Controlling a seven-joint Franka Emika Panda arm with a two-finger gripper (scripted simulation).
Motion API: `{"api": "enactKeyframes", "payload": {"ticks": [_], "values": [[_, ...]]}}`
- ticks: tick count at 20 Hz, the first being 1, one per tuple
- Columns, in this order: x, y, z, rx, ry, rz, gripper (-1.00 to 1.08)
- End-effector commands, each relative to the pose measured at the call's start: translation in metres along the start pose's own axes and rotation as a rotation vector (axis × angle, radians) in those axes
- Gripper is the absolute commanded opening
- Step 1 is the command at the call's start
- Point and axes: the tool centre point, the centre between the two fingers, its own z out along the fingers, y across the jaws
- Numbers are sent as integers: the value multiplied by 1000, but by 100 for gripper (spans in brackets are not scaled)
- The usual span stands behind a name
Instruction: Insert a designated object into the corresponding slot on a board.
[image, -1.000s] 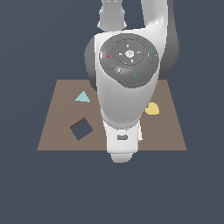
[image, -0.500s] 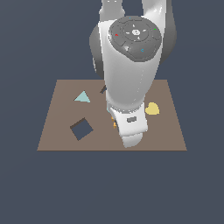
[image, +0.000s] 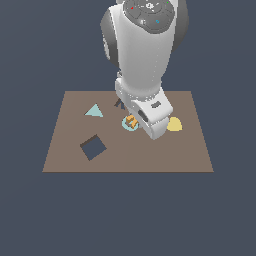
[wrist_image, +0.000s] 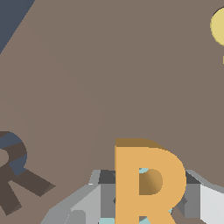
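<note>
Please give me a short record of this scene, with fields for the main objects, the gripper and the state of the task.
board: brown board, flat
designated object: orange letter R, between the gripper fingers, above the teal G
slot: R-shaped cutout, empty
other items: teal triangle, yellow heart, square hole
gripper: shut on the R
task state: R not yet in its slot

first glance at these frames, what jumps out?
The big white arm fills the middle of the exterior view, standing over the brown board. In the wrist view the orange letter R sits large between the gripper's grey fingers, with the R-shaped slot dark off to one side. On the board, a dark square hole lies toward the exterior view's left and a yellow heart toward its right.
</note>
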Motion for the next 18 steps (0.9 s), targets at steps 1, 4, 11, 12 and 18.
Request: {"api": "enactKeyframes", "payload": {"ticks": [1,4,11,12,18], "values": [[6,-16,-1,0,0,-92,-100],[9,-34,-2,0,0,-190,-100],[11,-68,-3,0,-1,-371,-100],[11,-71,-3,0,-1,-391,-100],[8,-88,-4,0,-1,-480,-100]]}}
